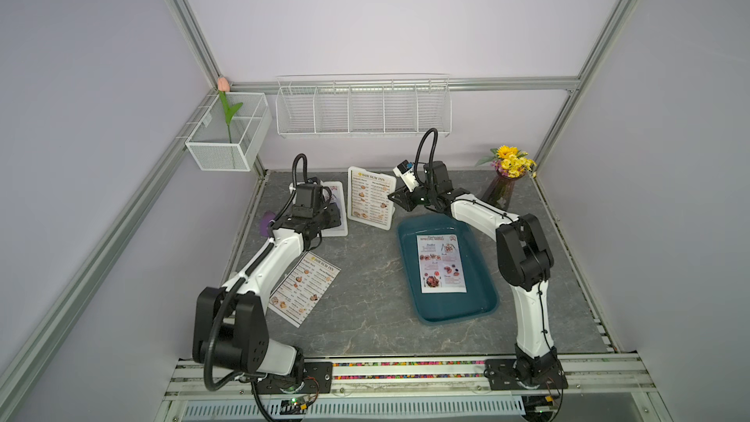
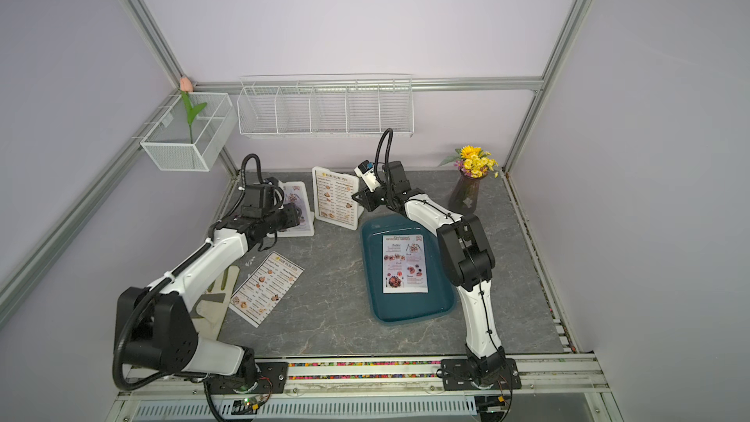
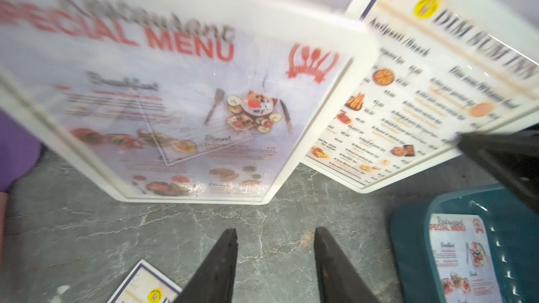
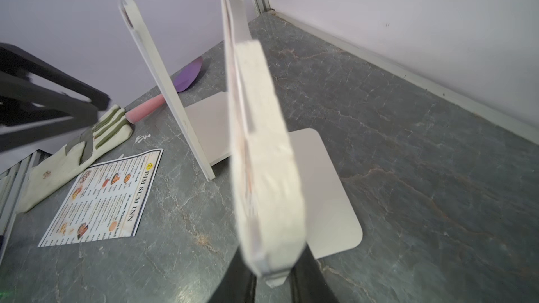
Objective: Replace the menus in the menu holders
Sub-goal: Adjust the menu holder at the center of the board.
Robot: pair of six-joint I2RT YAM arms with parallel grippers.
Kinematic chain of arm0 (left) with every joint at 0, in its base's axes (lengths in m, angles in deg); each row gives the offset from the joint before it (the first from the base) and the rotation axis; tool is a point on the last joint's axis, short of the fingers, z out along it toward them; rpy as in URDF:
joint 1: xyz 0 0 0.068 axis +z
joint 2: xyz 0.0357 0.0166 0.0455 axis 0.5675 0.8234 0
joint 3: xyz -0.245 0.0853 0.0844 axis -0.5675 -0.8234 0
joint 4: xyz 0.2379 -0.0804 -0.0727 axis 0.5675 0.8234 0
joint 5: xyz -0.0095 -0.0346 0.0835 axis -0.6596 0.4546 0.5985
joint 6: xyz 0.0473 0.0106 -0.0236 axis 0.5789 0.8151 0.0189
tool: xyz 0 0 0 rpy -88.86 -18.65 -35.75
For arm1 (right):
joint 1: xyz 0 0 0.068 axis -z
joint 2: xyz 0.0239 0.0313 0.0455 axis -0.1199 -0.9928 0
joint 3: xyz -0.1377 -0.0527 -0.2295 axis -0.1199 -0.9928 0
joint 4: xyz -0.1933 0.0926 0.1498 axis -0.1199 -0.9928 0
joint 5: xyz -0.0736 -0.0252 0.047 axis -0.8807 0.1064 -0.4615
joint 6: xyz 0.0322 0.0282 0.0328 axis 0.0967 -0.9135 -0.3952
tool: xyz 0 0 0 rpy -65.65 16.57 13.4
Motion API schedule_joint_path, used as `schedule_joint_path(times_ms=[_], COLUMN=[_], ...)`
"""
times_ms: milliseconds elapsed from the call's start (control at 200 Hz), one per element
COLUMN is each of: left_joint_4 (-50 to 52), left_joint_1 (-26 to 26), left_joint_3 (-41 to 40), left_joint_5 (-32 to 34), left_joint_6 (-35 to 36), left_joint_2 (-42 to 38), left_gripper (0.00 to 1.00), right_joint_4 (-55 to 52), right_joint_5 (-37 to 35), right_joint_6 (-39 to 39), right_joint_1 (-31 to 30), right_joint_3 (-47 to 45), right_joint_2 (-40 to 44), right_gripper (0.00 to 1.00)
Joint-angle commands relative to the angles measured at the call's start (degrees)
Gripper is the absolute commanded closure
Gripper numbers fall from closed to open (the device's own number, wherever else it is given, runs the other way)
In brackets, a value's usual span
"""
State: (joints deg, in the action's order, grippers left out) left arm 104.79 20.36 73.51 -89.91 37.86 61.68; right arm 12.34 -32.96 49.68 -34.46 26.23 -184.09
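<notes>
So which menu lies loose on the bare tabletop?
The DIM SUM INN sheet beside the left arm; the others sit in holders or the teal tray.

The DIM SUM INN holder (image 1: 371, 198) and the SPECIAL MENU holder (image 3: 180, 97) are white. One heading is black beside a yellow emblem, the other red. The tray (image 1: 454, 310) is teal, the table (image 1: 365, 278) grey with pale marble veins, the spatula (image 4: 189, 74) purple with a pink handle. My left fingers (image 3: 218, 269) are black.
</notes>
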Motion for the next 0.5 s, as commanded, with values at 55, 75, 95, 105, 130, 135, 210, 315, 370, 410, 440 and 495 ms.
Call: schedule_joint_path(times_ms=[55,75,95,105,130,135,210,315,370,410,440,495], left_joint_4=[4.9,5.1,5.4,5.5,5.9,6.0,7.1,7.6,7.7,7.9,8.0,8.2], left_joint_1=[-0.1,0.0,0.0,0.1,0.1,0.2,0.2,0.6,0.8,0.9,0.9,0.9], left_joint_3=[2.1,2.3,2.7,3.0,3.6,3.7,5.5,6.8,7.2,7.6,7.7,8.2], left_joint_5=[5.5,6.0,6.3,6.4,6.8,6.8,7.1,8.1,8.0,8.1,8.1,8.3], left_joint_6=[1.2,1.4,1.7,1.8,2.1,2.2,3.2,3.5,3.7,3.9,4.2,4.6], left_joint_2=[-6.0,-6.5,-6.9,-7.1,-7.5,-7.6,-8.0,-8.5,-8.7,-8.8,-8.9,-9.0], left_gripper=[0.51,0.51,0.51,0.51,0.51,0.51,0.51,0.50,0.50,0.50,0.50,0.50], right_joint_4=[0.6,0.7,0.9,1.0,1.4,1.4,2.9,4.6,5.1,5.3,5.5,5.2], right_joint_5=[-4.2,-4.8,-5.5,-5.8,-6.9,-7.1,-10.5,-13.9,-15.3,-16.1,-16.9,-18.7], right_joint_6=[-0.7,-0.9,-1.1,-1.2,-1.5,-1.5,-2.5,-3.5,-4.2,-4.7,-5.0,-5.5], right_joint_1=[-2.0,-2.1,-2.3,-2.4,-2.7,-2.8,-3.9,-5.5,-6.3,-7.0,-7.7,-8.9], right_joint_3=[-3.2,-3.7,-4.4,-4.7,-5.4,-5.6,-8.2,-11.5,-13.2,-14.3,-15.1,-16.1], right_joint_2=[3.7,4.1,4.6,4.8,5.5,5.6,7.8,10.5,11.8,12.9,13.7,15.1], right_gripper=[0.82,0.82,0.83,0.83,0.83,0.83,0.85,0.87,0.87,0.87,0.87,0.88])
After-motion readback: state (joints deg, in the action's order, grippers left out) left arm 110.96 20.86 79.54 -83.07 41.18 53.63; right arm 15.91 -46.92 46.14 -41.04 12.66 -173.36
